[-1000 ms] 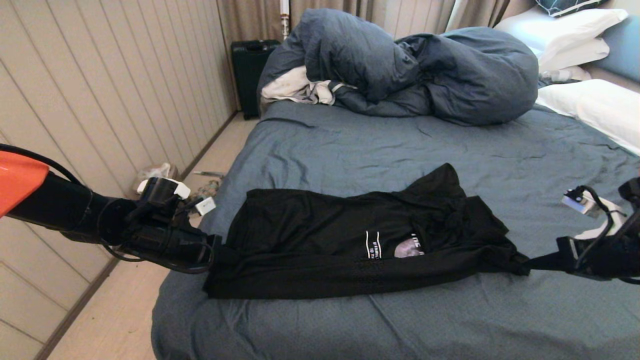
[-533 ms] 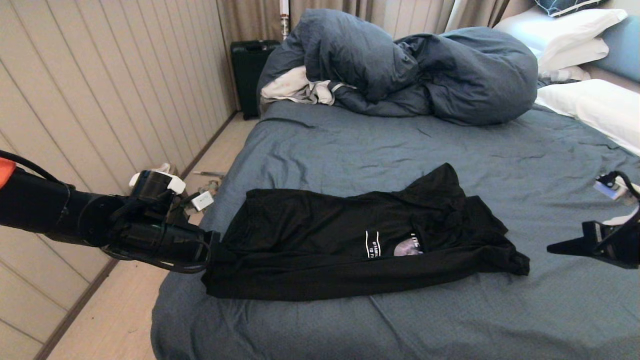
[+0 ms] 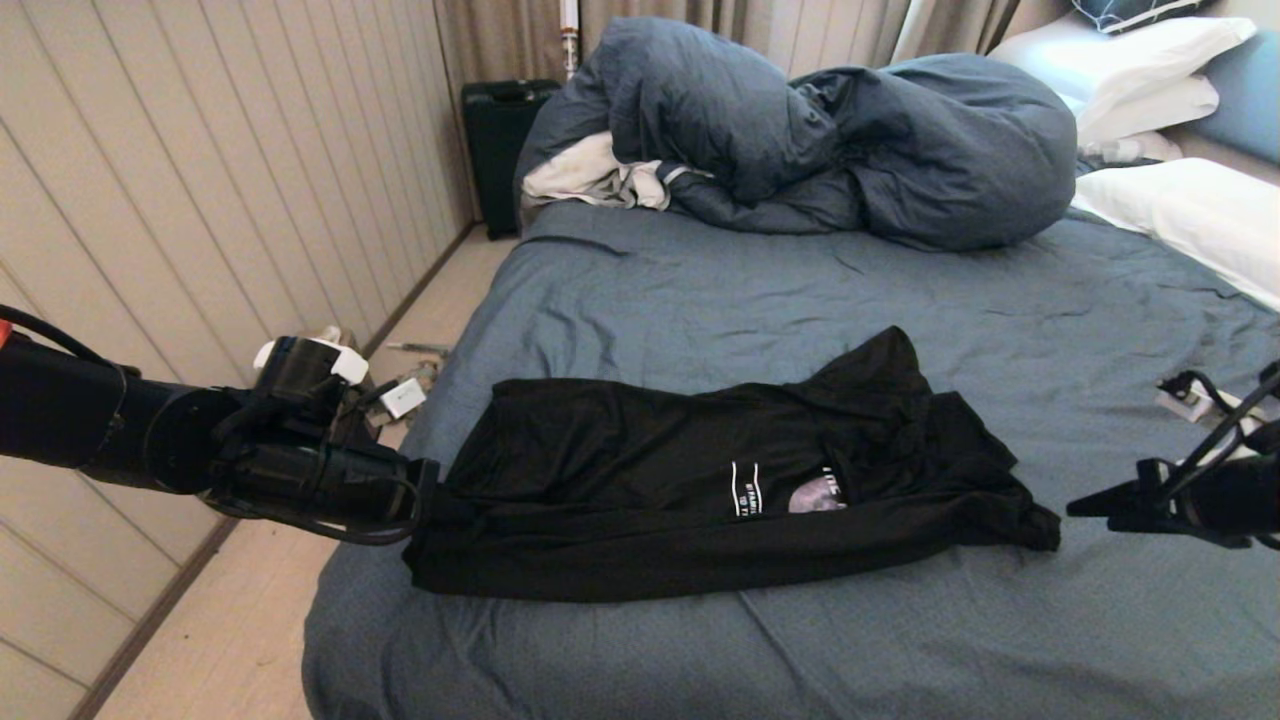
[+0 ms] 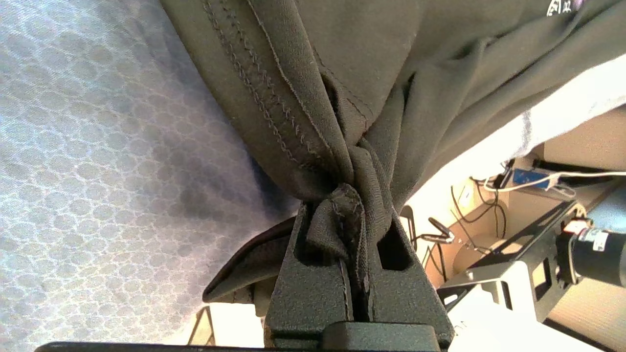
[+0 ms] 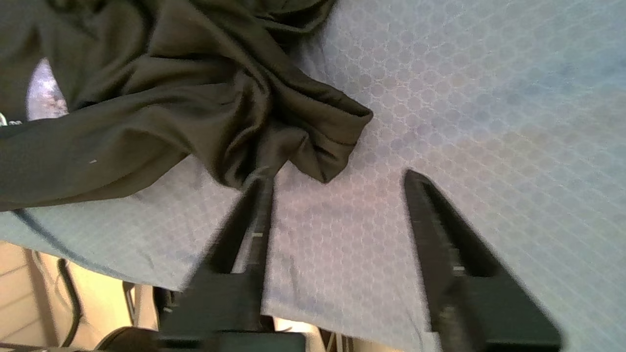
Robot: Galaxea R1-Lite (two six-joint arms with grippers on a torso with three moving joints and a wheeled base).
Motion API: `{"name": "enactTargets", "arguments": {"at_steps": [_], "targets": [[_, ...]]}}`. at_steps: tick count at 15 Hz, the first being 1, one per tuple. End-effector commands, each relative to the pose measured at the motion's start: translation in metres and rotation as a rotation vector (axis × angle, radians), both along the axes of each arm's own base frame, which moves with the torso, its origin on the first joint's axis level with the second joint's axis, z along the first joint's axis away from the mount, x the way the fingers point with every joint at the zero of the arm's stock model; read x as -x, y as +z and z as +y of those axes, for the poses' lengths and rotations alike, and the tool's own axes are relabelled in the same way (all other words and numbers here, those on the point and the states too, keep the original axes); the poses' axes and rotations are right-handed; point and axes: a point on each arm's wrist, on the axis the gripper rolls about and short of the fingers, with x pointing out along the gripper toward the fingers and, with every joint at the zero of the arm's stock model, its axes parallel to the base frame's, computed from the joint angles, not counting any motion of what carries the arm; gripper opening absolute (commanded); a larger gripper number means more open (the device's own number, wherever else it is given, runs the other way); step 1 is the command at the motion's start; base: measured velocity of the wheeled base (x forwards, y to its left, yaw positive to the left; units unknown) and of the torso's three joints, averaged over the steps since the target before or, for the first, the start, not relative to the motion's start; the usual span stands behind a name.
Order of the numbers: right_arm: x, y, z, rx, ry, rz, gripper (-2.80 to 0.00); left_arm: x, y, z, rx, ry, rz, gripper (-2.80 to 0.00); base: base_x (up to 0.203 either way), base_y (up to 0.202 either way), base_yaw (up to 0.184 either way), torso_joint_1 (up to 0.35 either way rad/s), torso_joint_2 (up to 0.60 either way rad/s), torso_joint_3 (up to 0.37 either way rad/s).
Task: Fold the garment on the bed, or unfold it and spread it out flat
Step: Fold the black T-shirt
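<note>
T-shirt point(image 3: 720, 480) lies half folded across the middle of the bed point(image 3: 800, 290). Your left gripper point(image 3: 425, 500) (lower left) pinches its edge tight. Your right gripper point(image 5: 337, 195), lower right, is wide and empty beside the bunched corner. Next, I think, grab that corner again.

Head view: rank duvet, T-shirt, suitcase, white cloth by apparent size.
1. duvet, though it lies farther back
2. T-shirt, nearer the camera, so its true size against the duvet is unsure
3. suitcase, partly hidden
4. white cloth, mostly under the duvet
</note>
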Motion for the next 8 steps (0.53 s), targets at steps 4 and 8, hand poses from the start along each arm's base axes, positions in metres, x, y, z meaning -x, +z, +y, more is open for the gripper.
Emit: {"name": "enactTargets", "arguments": {"at_steps": [4,8], "targets": [[-0.017,-0.028,-0.005,-0.025,0.007,0.015,0.00,0.002,0.003,0.000,0.010,0.005,0.002,-2.80,0.000,0.000,0.000,0.000,0.00,0.000],[-0.022,-0.025,0.002,-0.101,0.036,-0.022,0.00,0.006,0.010,0.000,0.021,0.012,-0.007,-2.80,0.000,0.000,0.000,0.000,0.00,0.000]]}}
